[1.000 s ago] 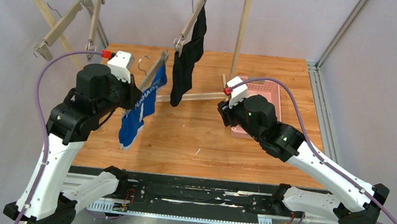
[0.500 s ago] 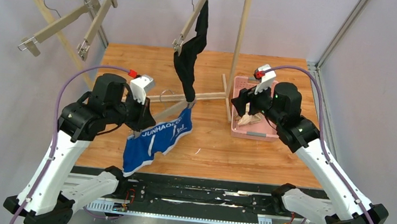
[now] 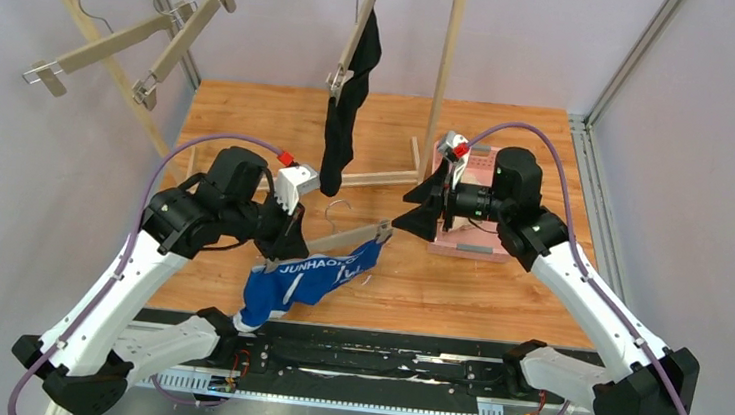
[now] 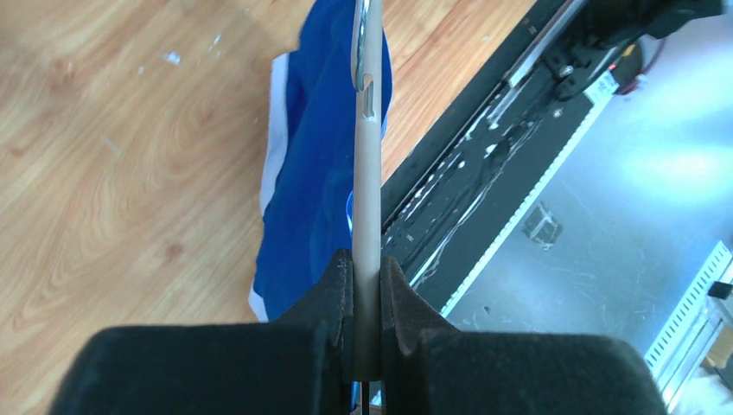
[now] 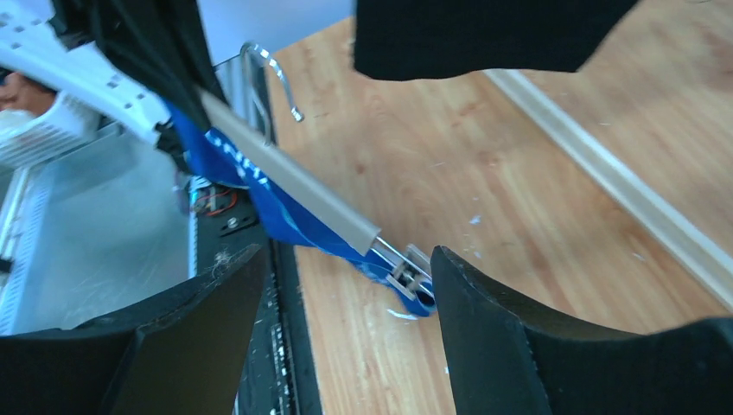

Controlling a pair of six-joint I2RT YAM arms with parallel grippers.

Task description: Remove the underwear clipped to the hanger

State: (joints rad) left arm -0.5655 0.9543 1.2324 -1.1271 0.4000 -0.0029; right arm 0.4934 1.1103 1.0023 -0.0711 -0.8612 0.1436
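The blue underwear (image 3: 302, 280) with white lettering hangs from a wooden hanger (image 3: 341, 239) held low over the table's front. My left gripper (image 3: 277, 250) is shut on the hanger's bar (image 4: 368, 199), and the blue cloth (image 4: 315, 173) droops beside it. My right gripper (image 3: 406, 211) is open and faces the hanger's free end. The metal clip (image 5: 406, 275) pinching the blue underwear (image 5: 259, 194) lies between its fingers (image 5: 346, 259), close to the right one. The black underwear (image 3: 340, 130) stays clipped to a hanger on the rack.
The wooden rack (image 3: 445, 74) stands at the back, with two empty hangers (image 3: 107, 44) swinging at its left. Its base rail (image 5: 622, 190) crosses the table. A pink basket (image 3: 475, 249) sits behind my right arm. The table's front edge and black rail (image 3: 360, 357) lie below the hanger.
My left arm has carried the hanger with the blue underwear down and right, off the rack. My right gripper has opened wide and turned almost in place to face the hanger's clip.
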